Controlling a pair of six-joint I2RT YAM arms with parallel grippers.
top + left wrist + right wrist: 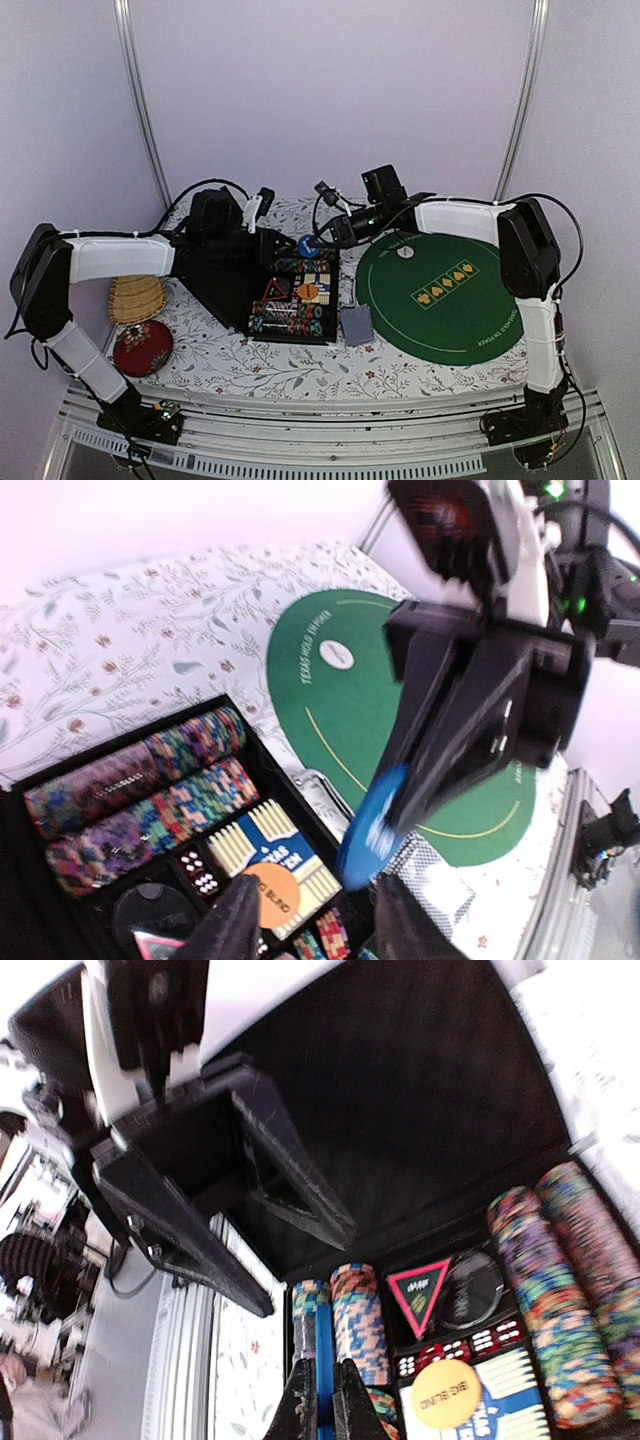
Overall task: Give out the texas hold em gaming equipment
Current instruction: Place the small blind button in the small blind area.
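- Top external: fixed high at the near edge, looking down over the whole surface [300, 365].
- Left wrist: close above the black case [12, 880], facing across toward the green mat [330, 710].
- Right wrist: close, looking past its fingers [298, 1410] into that case, common to all views.

The left arm [120, 258] rises from its base, folds at a sharp elbow far out on its own side and runs its forearm level toward the middle. There the left pincer [315, 890] hangs with its two dark fingers [240, 920] parted and nothing between them. The right arm [460, 218] mirrors it, climbing to an elbow on the outer right and reaching inward, and the right pincer [312, 243], near the left one, has its jaws nipped together on the rim of a blue button disc [372, 832].
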